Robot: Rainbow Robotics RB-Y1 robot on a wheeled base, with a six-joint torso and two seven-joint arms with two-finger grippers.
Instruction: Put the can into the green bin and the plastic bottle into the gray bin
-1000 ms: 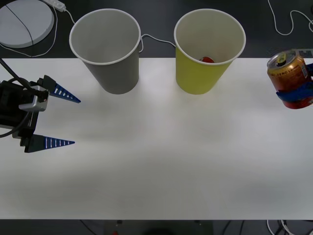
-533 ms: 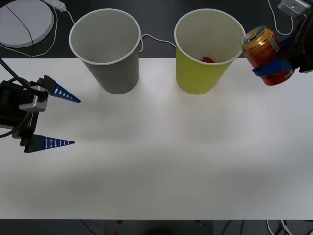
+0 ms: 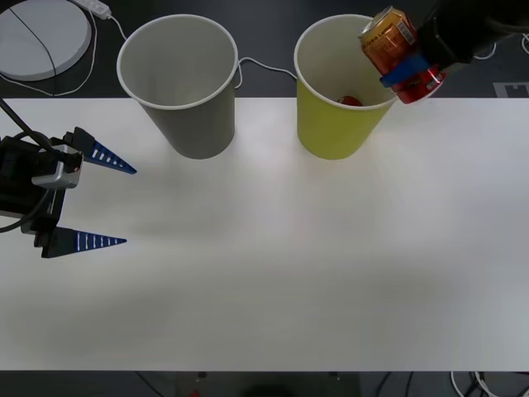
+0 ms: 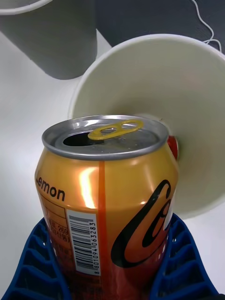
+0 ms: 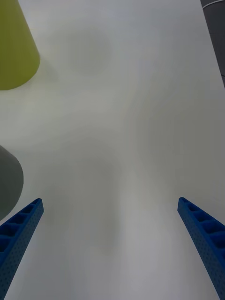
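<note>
Front view: the can [image 3: 395,43] hangs tilted over the right rim of the green bin [image 3: 339,124], its gold top leaning left toward the bin's open mouth — the one relation the coming drop appears to turn on. Its long axis slants rather than standing plumb, the base still outside the rim on the right. The right gripper [image 3: 411,73] clamps the can around its lower body; in the right wrist view the blue ribbed fingers [image 4: 35,267] cup it on both sides, with the bin's pale inside directly beyond the pull tab and a small red object [image 3: 350,101] lying at the bottom. The right arm reaches in from the far right corner, high above the table [image 3: 273,273]. The gray bin [image 3: 183,91] stands to the left, apart. Well away at the table's left edge, the left gripper [image 3: 103,203] waits with fingers spread wide — nothing between them.
</note>
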